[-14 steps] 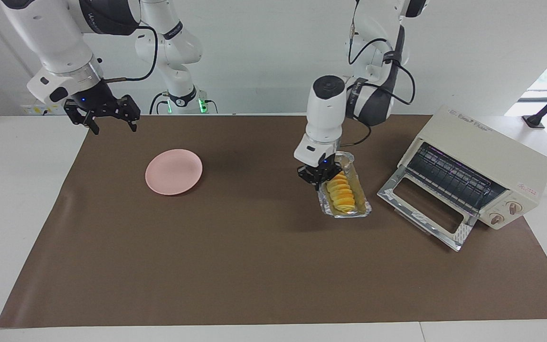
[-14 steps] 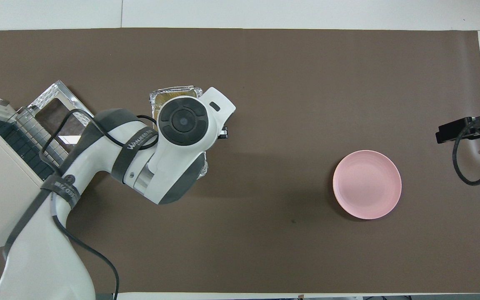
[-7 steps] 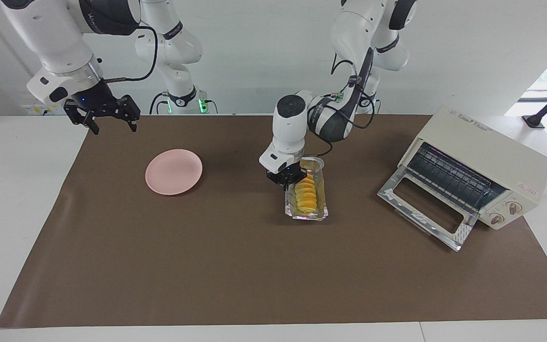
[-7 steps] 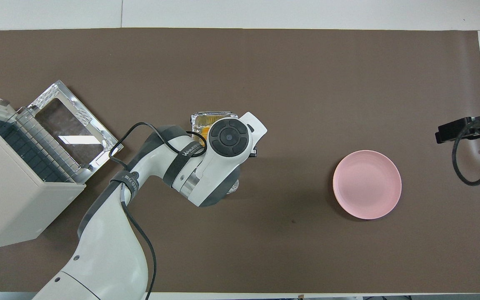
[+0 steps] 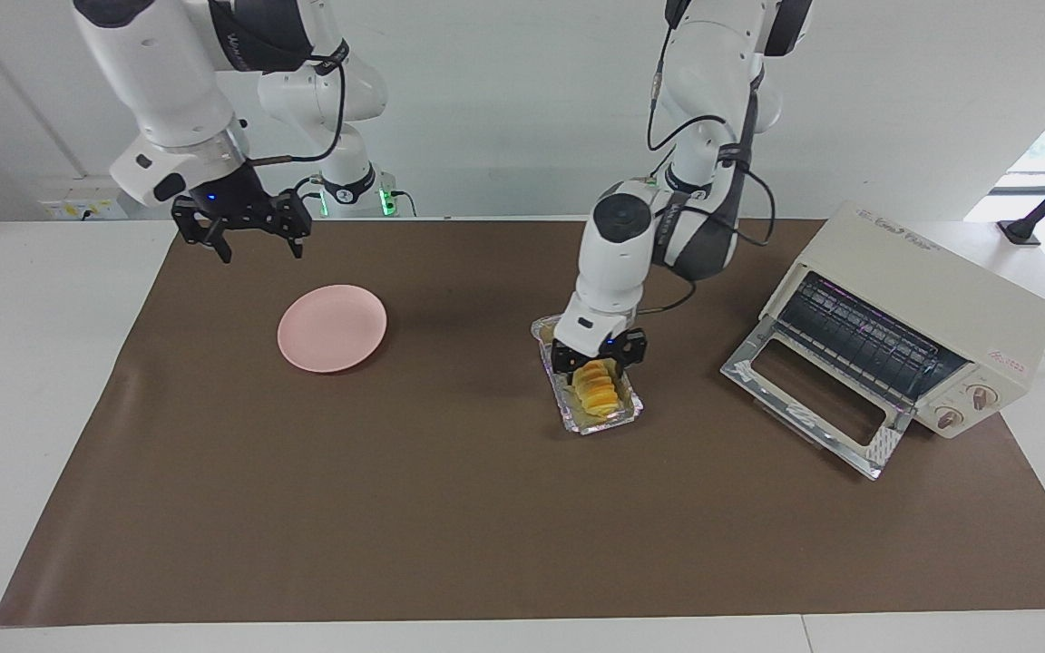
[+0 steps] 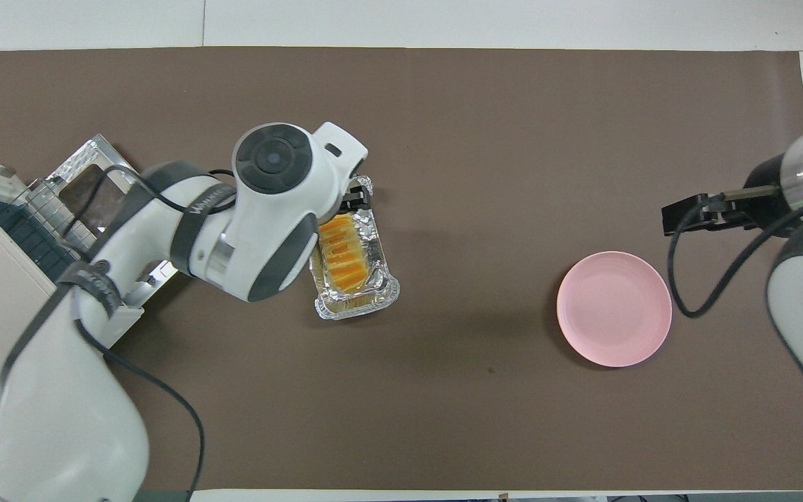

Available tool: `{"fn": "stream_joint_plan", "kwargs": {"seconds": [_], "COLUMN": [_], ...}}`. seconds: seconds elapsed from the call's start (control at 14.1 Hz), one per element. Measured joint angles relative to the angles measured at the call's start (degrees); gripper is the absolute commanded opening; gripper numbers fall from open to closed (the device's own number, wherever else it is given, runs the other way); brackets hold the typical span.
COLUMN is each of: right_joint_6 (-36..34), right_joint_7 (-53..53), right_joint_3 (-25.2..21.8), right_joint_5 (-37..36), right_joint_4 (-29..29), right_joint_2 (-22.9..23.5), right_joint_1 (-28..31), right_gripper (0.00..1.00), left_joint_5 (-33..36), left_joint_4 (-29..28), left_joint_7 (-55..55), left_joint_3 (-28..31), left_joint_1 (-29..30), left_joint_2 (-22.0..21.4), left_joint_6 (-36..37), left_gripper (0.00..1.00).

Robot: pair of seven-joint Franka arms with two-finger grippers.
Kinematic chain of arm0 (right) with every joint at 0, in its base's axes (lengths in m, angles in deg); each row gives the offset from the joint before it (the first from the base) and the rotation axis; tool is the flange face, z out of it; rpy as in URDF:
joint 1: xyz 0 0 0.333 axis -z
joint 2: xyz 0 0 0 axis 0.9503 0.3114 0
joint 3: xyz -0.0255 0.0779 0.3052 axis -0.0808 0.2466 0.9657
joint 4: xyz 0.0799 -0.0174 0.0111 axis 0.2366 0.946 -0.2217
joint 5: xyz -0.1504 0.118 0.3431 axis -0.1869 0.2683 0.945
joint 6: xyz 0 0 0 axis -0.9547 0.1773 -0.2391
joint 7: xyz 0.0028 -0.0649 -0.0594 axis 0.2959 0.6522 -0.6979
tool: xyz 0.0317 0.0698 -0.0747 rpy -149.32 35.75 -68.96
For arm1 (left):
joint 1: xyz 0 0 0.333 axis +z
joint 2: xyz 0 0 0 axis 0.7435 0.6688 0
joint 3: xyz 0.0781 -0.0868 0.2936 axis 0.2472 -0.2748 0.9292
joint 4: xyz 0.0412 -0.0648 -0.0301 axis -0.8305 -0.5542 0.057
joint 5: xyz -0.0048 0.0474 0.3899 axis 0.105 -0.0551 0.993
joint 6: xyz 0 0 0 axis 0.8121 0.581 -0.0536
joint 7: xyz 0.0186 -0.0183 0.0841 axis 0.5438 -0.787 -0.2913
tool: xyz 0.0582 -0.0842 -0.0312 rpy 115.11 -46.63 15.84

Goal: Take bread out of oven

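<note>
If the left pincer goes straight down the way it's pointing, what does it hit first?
Most likely the bread, which lies in the foil tray directly beneath the left pincer. Its open fingers seem to straddle the loaf's nearer end, though depth is hard to judge.

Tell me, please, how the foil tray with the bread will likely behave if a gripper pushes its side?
The foil tray looks thin and crinkled, so its wall would probably dent. It seems light and may slide on the brown mat. The bread would likely ride along.

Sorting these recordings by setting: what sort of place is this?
Most likely a robotics lab set up as a kitchen counter: a toaster oven with its door down, a pink plate and bread in a foil tray on a brown mat.
</note>
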Motion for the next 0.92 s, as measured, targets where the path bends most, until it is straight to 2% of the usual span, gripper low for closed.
{"fn": "stream_joint_plan", "kwargs": {"seconds": [0.14,0.28,0.43,0.5,0.71,0.85,0.92], "right_joint_6": [5.3,10.7,12.2,12.2,13.7,17.0,18.6], "right_joint_7": [8.9,18.9,24.2,26.2,28.8,28.8,28.7], "right_joint_3": [0.2,0.4,0.3,0.2,0.0,-0.1,-0.1], "right_joint_5": [0.0,-0.1,-0.1,-0.2,-1.7,-3.7,-4.7], "right_joint_4": [0.7,0.0,-3.3,-6.7,-17.6,-20.7,-21.4], "right_joint_2": [3.8,10.2,16.1,19.9,32.4,38.0,40.3], "right_joint_1": [-7.0,-16.1,-22.1,-24.3,-28.5,-29.0,-29.0], "right_gripper": [1.00,1.00,1.00,1.00,1.00,1.00,0.85], "left_joint_5": [0.0,-0.2,-0.3,-0.3,-0.3,-0.3,-0.3], "left_joint_4": [0.1,0.1,0.1,0.0,0.2,2.4,4.2], "left_joint_7": [4.1,11.5,17.4,19.9,23.2,26.0,27.4], "left_joint_3": [0.1,0.2,0.2,0.2,0.4,0.5,0.6], "left_joint_1": [6.2,13.2,16.5,17.7,20.8,22.4,23.2], "left_joint_2": [-5.8,-11.2,-15.0,-16.7,-19.0,-18.5,-18.2], "left_joint_6": [6.6,14.5,22.1,25.2,29.6,33.3,35.0], "left_gripper": [1.00,1.00,1.00,1.00,1.00,1.00,1.00]}}
